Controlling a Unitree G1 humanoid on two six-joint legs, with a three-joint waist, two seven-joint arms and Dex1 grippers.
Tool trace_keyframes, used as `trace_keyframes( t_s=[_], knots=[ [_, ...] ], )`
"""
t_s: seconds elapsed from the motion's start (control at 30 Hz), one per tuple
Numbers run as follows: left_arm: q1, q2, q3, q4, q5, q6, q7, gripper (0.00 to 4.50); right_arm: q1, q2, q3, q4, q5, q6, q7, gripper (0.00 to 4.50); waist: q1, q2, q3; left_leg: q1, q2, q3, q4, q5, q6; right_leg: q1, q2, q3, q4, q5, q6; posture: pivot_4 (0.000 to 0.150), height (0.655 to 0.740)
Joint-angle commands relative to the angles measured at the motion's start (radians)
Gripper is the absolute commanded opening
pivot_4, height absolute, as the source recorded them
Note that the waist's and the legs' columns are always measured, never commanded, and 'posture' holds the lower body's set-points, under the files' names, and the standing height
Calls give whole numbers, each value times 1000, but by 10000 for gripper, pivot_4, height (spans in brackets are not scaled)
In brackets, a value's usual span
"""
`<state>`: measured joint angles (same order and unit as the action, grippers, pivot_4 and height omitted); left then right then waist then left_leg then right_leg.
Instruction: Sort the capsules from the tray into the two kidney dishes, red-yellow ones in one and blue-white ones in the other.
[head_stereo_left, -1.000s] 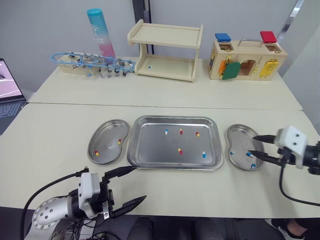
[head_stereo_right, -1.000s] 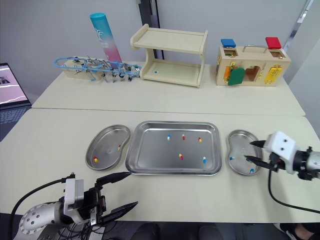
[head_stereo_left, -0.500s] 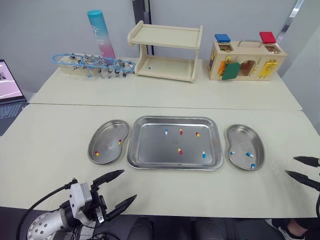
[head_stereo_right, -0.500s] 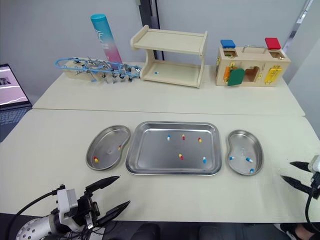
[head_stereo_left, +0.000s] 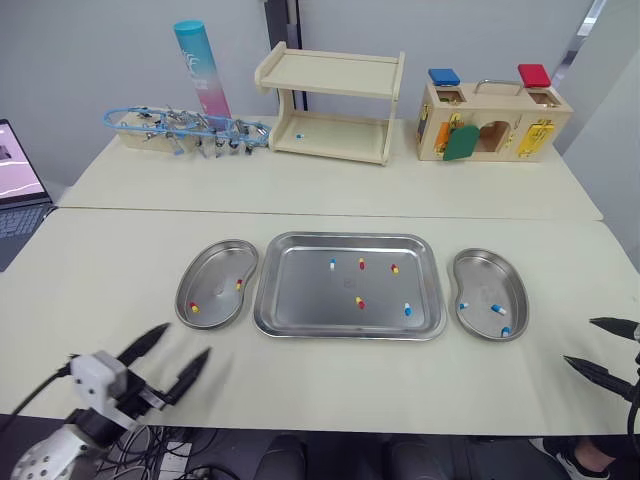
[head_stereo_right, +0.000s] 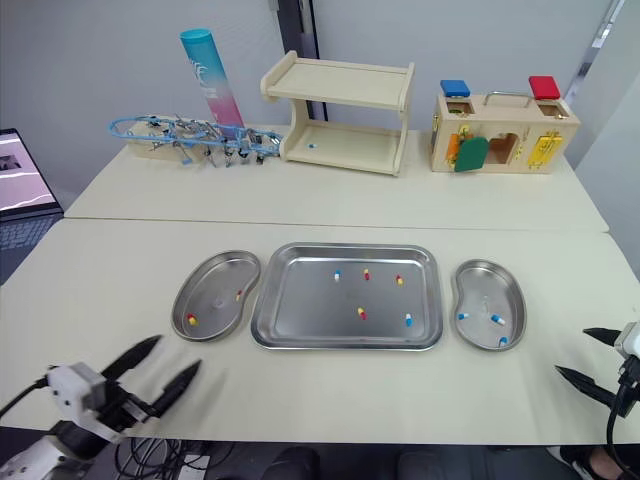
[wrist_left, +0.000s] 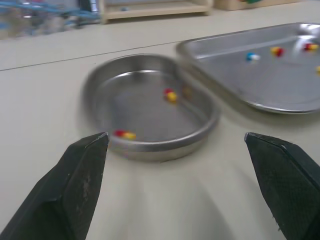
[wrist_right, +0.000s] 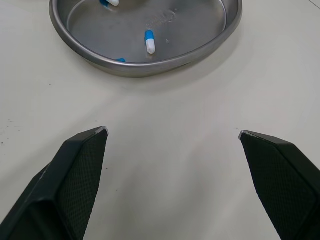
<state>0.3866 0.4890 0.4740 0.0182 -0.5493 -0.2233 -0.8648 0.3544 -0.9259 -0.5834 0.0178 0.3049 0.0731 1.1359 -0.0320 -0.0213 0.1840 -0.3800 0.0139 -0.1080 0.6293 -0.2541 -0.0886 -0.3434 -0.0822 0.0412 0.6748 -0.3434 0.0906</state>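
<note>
Both arms back at the near edge, five capsules left to sort.

Your left gripper (head_stereo_left: 188, 339) has dropped toward the front-left corner, fingers spread and empty. The left dish (head_stereo_left: 215, 275) holds two red-yellow capsules (head_stereo_left: 194, 308). The tray (head_stereo_left: 310, 300), between the dishes, carries three red-yellow and two blue-white. The right dish (head_stereo_left: 480, 285) holds three blue-white capsules (head_stereo_left: 497, 309). Your right gripper (head_stereo_left: 579, 341), over that dish a second ago, now hangs wide open and empty by the front-right edge. This reads as a drop finished and the next pick not started. Bare table (head_stereo_left: 330, 390) lies between each gripper and the dishes, and the shelf (head_stereo_left: 335, 72) sits well apart at the back.
</note>
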Motion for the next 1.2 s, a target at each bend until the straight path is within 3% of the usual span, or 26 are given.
trace_keyframes(
  t_s=[0.03,0.13,0.3,0.6,0.93,1.07,1.2],
  knots=[
    [-24,57,98,75,4,75,99,45000,-27,-5,8,26,1,-26,-3,44583,0,0,0,0,0,0,0,0,0,0,0,0,0,0,0,1500,7400],
    [-60,124,129,160,32,128,140,45000,-54,-13,24,52,-2,-36,0,44583,0,0,0,0,0,0,0,0,0,0,0,0,0,0,0,1500,7400],
    [-103,200,184,283,0,150,77,45000,-82,-24,38,87,-8,-56,5,44583,-1,0,0,0,0,0,0,0,0,0,0,0,1,0,0,1500,7400],
    [-113,258,234,387,6,136,-8,45000,-71,-38,33,113,-13,-72,11,44583,-1,0,0,1,0,0,-1,0,0,0,0,0,1,0,0,1500,7400],
    [99,190,107,-101,-70,184,-241,45000,-67,-54,37,118,-11,-69,17,44583,0,0,0,0,0,1,0,0,0,0,0,0,0,0,0,1500,7400],
    [155,135,-17,-284,-60,202,-253,45000,-69,-58,42,115,-13,-68,18,44583,0,0,0,0,0,1,-1,0,0,0,-1,1,0,0,0,1500,7400],
    [143,102,-99,-354,-33,200,-232,45000,-70,-64,42,108,-15,-64,22,44583,0,0,0,0,0,1,0,0,0,1,-1,0,0,0,0,1500,7400]
  ],
)
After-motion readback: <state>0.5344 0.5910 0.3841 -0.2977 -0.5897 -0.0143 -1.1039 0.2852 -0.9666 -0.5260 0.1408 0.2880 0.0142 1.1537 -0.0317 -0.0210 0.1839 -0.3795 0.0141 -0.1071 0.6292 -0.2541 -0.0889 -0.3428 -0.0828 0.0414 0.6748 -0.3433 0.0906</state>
